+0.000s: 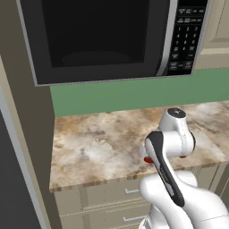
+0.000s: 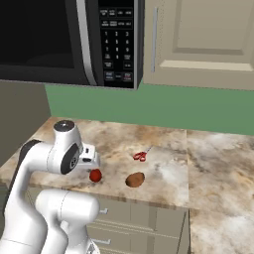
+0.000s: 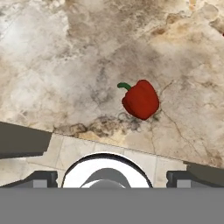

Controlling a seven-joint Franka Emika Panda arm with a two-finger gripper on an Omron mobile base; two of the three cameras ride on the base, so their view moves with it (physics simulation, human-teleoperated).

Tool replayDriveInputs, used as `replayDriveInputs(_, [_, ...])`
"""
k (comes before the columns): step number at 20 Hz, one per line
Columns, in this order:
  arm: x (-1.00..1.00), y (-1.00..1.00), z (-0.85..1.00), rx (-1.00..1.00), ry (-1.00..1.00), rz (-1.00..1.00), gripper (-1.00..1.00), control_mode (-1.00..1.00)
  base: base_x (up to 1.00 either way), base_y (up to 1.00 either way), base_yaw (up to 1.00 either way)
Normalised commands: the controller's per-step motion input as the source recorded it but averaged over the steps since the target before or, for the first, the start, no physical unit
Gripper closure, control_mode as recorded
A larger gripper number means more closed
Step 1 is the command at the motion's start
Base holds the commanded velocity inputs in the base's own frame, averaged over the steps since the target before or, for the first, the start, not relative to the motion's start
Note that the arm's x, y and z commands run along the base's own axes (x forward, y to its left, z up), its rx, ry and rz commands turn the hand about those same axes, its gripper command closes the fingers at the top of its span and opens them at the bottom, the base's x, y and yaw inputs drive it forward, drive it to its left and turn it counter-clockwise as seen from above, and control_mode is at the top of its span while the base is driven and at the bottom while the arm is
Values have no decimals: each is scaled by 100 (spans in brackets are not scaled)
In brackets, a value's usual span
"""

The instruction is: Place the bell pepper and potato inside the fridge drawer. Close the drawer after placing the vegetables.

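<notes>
Marbled tan bench (image 2: 163, 171) runs across the middle of both base views, with pale drawer fronts (image 2: 134, 218) under its front edge; green wall (image 2: 163, 106) behind it; black microwave (image 2: 64, 39) overhead with keypad (image 2: 116, 39), beige cabinet (image 2: 198, 39) to its right in the right base view.

Bell pepper (image 3: 141, 99) sits on the bench near the front edge; in the hand view it lies just right of centre, green stem pointing to upper left; in the right base view it is the small red lump (image 2: 95, 175) at lower left of centre, just below the arm's wrist; in the left base view a sliver of red (image 1: 147, 159) peeks out beside the forearm.

Potato (image 2: 135, 179) lies on the bench right of the pepper in the right base view, near it but apart, also close to the front edge; red scissors (image 2: 140, 156) lie behind the potato, further from the edge, apart from both vegetables.

Fingers (image 3: 111, 177): two dark tips (image 3: 41, 178) at the bottom corners of the hand view, spread wide, released, nothing between them; the pepper lies above them in the frame, not touched.

Arm (image 1: 172, 147) is bent over the front part of the bench, wrist above the pepper.
</notes>
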Motion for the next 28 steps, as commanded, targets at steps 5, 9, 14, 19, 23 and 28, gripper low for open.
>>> replayDriveInputs(5, [20,-3,-15,0,0,10,-100,-100,0,0,0])
replayDriveInputs(9, [16,0,0,0,0,0,-100,-100,0,0,0])
replayDriveInputs(14, [17,-4,-8,-2,7,0,-100,-100,0,0,0])
replayDriveInputs(19, [16,-7,-24,-4,12,0,-100,-100,0,0,0])
replayDriveInputs(23, [9,-17,-30,-1,11,0,-100,-100,0,0,0])
replayDriveInputs(28, [15,-13,-27,0,7,0,-100,-100,0,0,0])
